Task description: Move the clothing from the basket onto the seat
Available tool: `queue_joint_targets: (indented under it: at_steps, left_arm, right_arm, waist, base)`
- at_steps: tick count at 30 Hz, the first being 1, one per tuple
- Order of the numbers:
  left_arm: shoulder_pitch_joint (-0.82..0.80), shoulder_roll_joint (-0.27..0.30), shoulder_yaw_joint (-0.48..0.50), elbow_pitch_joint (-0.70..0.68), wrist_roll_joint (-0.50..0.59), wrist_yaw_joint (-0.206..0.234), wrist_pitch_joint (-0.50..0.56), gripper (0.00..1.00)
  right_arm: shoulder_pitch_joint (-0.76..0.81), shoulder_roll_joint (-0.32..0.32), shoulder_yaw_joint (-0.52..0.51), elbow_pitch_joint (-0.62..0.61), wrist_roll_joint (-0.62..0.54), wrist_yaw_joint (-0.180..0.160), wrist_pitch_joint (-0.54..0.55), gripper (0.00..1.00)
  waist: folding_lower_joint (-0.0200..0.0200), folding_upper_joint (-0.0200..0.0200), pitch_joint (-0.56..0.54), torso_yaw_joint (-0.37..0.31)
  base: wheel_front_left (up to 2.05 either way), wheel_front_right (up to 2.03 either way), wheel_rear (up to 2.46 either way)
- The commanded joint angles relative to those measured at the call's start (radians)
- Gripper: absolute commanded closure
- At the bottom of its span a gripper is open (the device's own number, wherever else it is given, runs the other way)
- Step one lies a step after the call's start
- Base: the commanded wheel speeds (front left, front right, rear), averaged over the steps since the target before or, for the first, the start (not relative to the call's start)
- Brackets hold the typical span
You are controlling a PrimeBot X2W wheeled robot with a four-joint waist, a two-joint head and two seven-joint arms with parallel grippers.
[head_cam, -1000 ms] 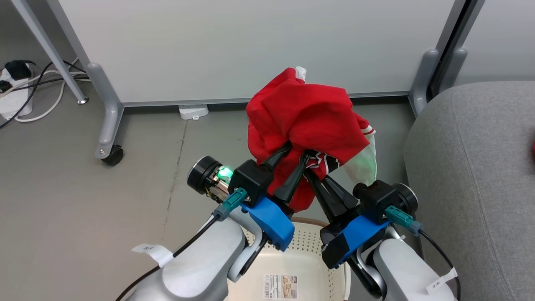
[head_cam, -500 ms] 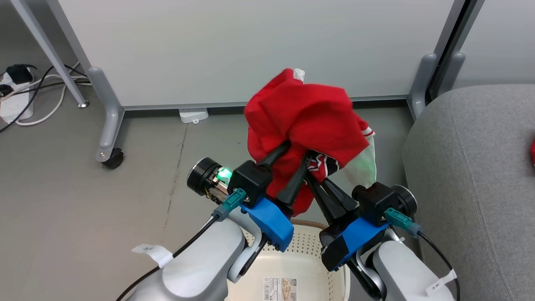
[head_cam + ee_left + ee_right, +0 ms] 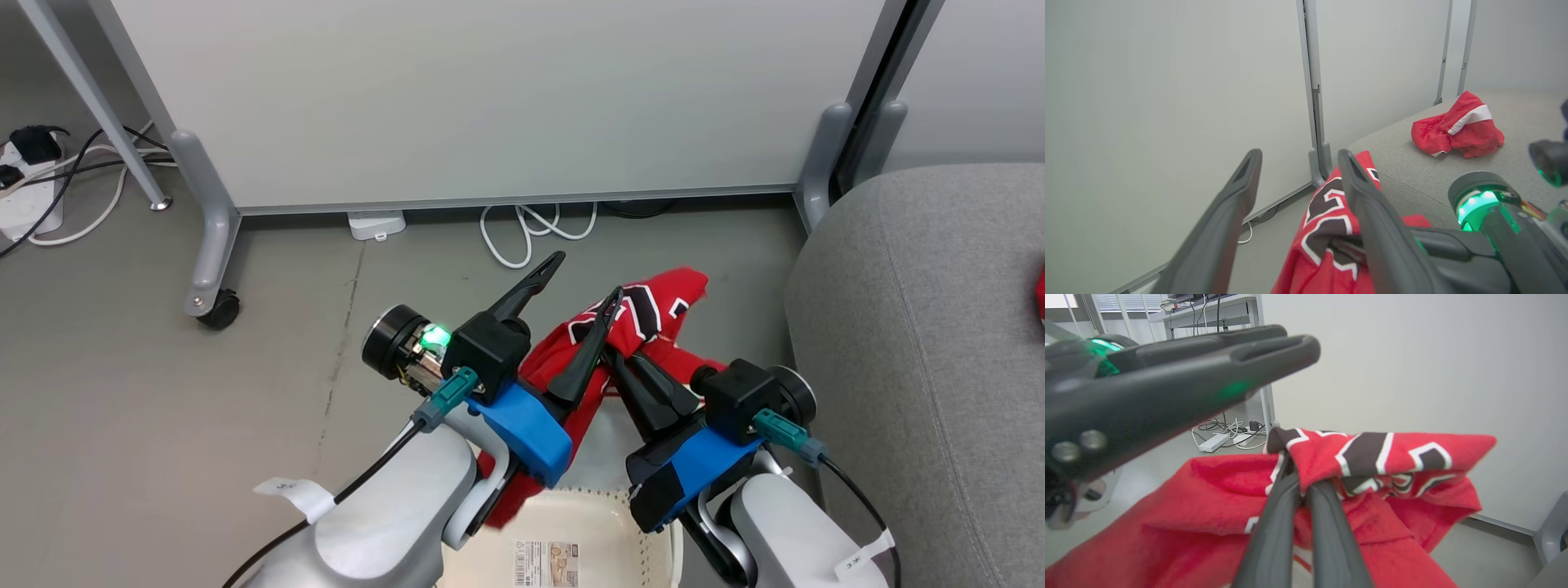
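A red garment with black-and-white numerals hangs from my right gripper, which is shut on a fold of it. Its lower part trails down over the cream basket. My left gripper is open, its fingers spread wide with nothing between them; one finger rests against the garment. The grey sofa stands to the right. A second red garment with a white stripe lies on the sofa seat, and shows as a sliver at the head view's right edge.
A white partition panel on grey wheeled feet stands ahead, and another grey foot is close to the sofa corner. A looped white cable lies on the floor under the panel. A power strip with cables is at far left.
My left gripper has opened and let go of the garment. The bunched fabric has dropped from high up and now hangs lower from the right gripper, uncovering the white cable.
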Motion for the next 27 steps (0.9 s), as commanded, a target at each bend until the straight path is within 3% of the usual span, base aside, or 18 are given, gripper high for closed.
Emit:
queue_joint_targets:
  at_steps: [1,14,27]
  left_arm:
    - [-0.017,0.004,0.000,-0.003,-0.001,0.003,-0.003,0.00]
    - [-0.031,0.010,-0.007,-0.009,0.000,0.013,-0.003,0.00]
    - [-0.053,0.022,-0.017,-0.015,0.010,0.017,0.004,0.00]
  right_arm:
    - [0.005,-0.004,-0.003,-0.007,0.004,0.001,0.000,1.00]
    - [0.001,-0.006,-0.064,-0.026,0.008,0.001,0.000,1.00]
    - [-0.008,-0.024,-0.155,-0.083,-0.009,0.001,-0.001,1.00]
  waist:
    - [0.0000,0.0000,0.003,-0.002]
    - [0.0000,0.0000,0.039,-0.036]
    - [0.0000,0.0000,0.112,-0.155]
  base:
    - [0.00,0.00,0.00]
    - [0.00,0.00,0.00]
    - [0.00,0.00,0.00]
